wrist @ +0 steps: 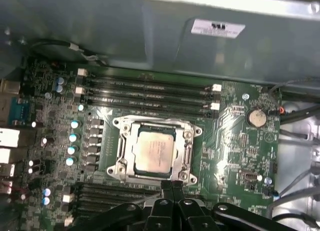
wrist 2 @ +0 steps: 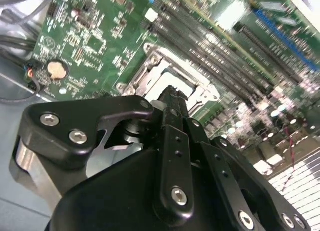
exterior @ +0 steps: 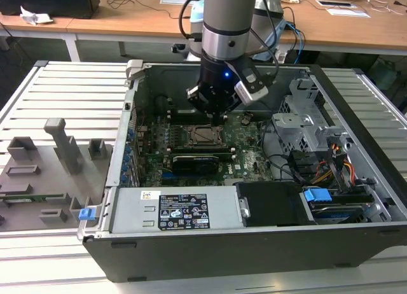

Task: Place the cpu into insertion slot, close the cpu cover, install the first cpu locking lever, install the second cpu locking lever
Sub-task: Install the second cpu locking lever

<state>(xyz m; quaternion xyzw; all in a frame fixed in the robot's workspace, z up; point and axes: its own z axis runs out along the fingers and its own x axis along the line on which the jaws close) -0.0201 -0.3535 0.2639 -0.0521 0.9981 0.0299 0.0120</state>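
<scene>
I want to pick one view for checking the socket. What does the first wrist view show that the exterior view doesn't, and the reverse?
First wrist view alone: the cpu lying inside the cpu cover, seen close, plus a coin cell on the board. Exterior view alone: the whole computer case, the arm's wrist above it, and a grey fixture tray. Both: the gripper just beside the socket, and the green motherboard.

The cpu [wrist: 155, 152] sits in the insertion slot [wrist: 186, 156], with the cpu cover [wrist: 125, 151] lying flat around it. Memory slots [wrist: 147, 91] run along both sides of the socket. The gripper [exterior: 216, 118] hangs just above the socket, inside the computer case [exterior: 210, 243].
</scene>
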